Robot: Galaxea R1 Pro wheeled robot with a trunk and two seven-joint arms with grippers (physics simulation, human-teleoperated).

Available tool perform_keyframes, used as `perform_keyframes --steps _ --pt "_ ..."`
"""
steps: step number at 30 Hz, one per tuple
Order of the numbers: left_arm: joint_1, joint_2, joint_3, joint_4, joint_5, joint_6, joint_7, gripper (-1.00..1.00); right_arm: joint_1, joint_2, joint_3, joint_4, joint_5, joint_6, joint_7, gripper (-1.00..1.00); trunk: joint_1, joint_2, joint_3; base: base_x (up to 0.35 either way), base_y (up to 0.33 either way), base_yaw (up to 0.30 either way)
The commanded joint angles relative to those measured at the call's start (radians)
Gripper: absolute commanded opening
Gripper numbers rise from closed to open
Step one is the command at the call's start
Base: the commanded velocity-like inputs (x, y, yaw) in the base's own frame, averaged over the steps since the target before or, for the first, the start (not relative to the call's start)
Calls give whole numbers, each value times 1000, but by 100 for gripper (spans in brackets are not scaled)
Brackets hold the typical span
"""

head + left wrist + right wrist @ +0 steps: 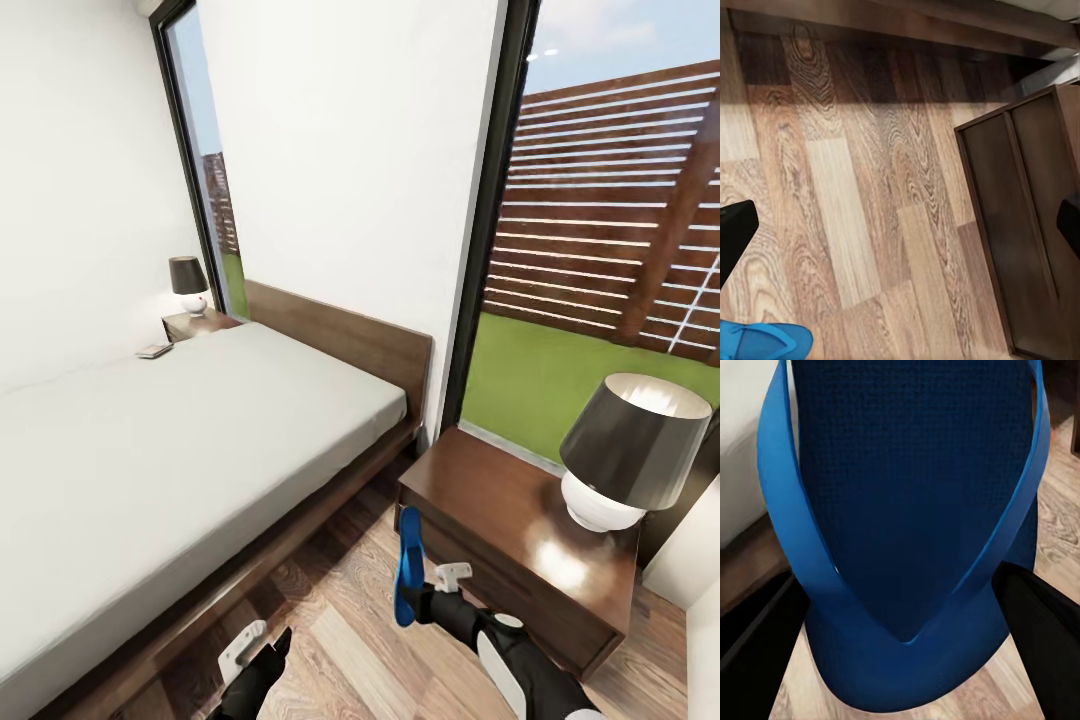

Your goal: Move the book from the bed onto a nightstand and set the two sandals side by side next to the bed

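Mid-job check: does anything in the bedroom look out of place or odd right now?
Two things. A blue sandal is up off the floor, held on edge by the right tool between the bed and the near nightstand. A small flat item, probably the book, lies at the mattress's far corner by the other nightstand. Nothing looks spilled or damaged.

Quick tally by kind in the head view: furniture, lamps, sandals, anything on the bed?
Bed: 1
Nightstands: 2, near and far
Lamps: 2, near and far
Blue sandal, clamped in the right gripper: 1
Small flat item on the mattress, too small to identify: 1
Total: 7
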Motion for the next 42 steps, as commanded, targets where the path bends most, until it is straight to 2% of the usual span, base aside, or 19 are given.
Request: perform_keyframes --steps 1,10,22,42 --pt "-1 -1 4 1 10 1 -8 100 0 0 2 -3 -9 8 1 -100 0 -1 -1 0 0 0" --pt "-1 -13 3 1 9 0 -9 100 0 -1 1 -6 -9 10 2 -100 0 -1 -1 0 0 0" --pt "-1 -14 3 0 8 0 -8 100 0 -1 1 -6 -9 11 4 -100 0 -1 -1 0 0 0" --pt "-1 -15 0 1 8 1 -8 100 0 0 3 2 -10 10 0 -100 77 -141 -64 0 0 0"
